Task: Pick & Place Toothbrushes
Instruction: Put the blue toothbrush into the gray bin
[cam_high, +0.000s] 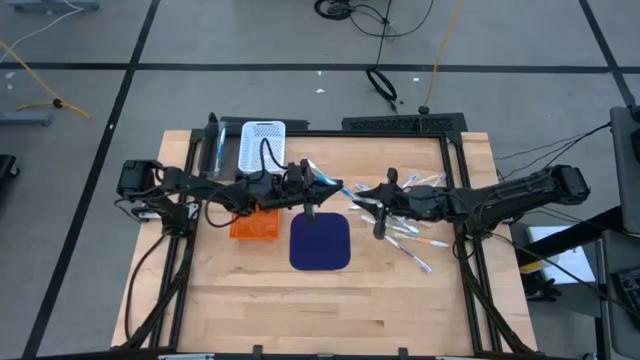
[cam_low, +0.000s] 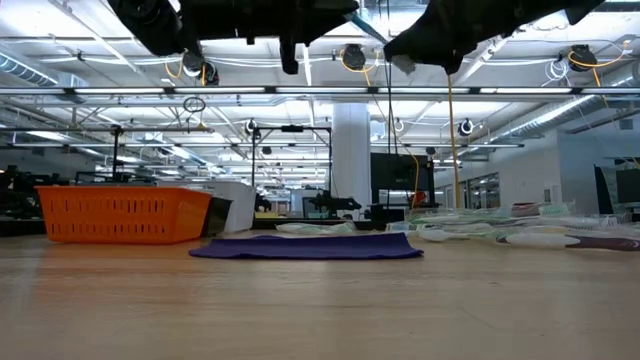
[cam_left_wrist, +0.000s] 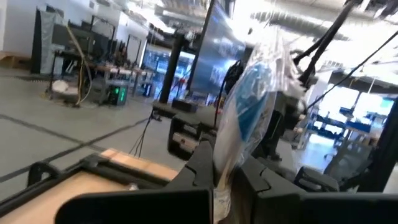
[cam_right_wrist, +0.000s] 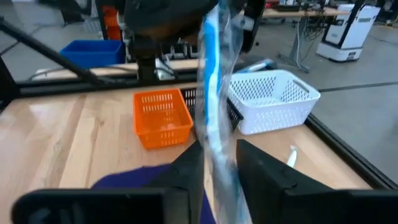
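Above the blue mat (cam_high: 320, 243), the left gripper (cam_high: 312, 181) pinches one wrapped toothbrush (cam_left_wrist: 252, 115) handed from the loosening right gripper (cam_high: 352, 192), most toothbrushes (cam_high: 405, 235) unsorted beside it.

Orange basket (cam_high: 256, 224) half-hidden — under left arm, pincers cropped

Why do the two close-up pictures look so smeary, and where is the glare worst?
Left wrist view: the wrapped toothbrush sits close to the lens, soft and smeared, with bright window glare behind it. Right wrist view: its clear wrapper blurs, while the orange basket reads fairly sharp. Low view: ceiling lights leave the arms overhead as dark silhouettes. High view: even light.
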